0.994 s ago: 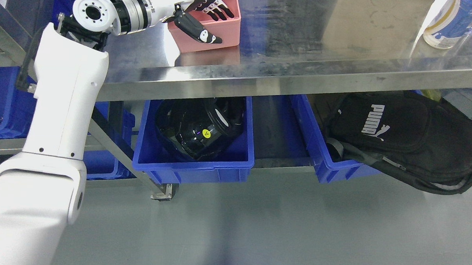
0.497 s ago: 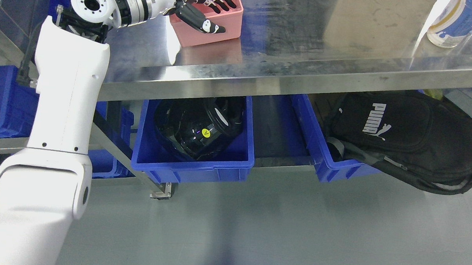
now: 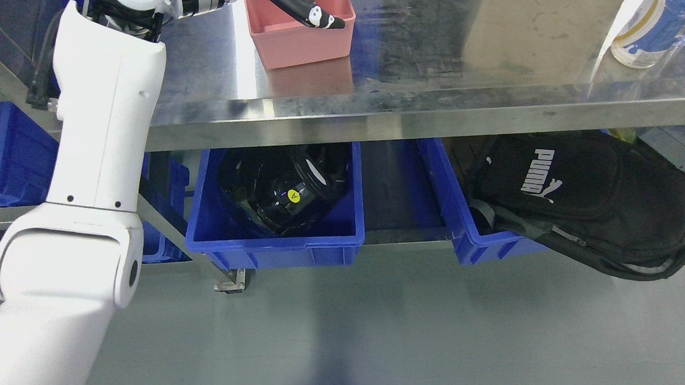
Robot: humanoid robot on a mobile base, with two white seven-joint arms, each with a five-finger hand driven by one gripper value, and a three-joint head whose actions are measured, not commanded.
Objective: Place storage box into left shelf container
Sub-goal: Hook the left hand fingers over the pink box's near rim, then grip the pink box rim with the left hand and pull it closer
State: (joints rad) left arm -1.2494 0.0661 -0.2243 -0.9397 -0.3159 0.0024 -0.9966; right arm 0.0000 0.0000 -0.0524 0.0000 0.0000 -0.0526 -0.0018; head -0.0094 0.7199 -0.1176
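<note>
The pink storage box stands on the steel table top at the upper left of the head view. My left arm rises from the lower left and bends right to it. My left hand is at the box's rim. The black thumb lies across the near rim, and the other fingers reach inside, cut off by the top edge. The hand appears closed on the box's wall. Blue shelf containers sit on the lower shelf at the far left.
Under the table, a blue bin holds a black helmet-like object. Right of it, another blue bin carries a black backpack. A white and blue bottle stands at the table's upper right. Grey floor lies in front.
The camera has shifted a little. My hand has risen in the picture. The thumb, earlier on the box's front wall, now lies at its rim, and the box looks slightly turned.
</note>
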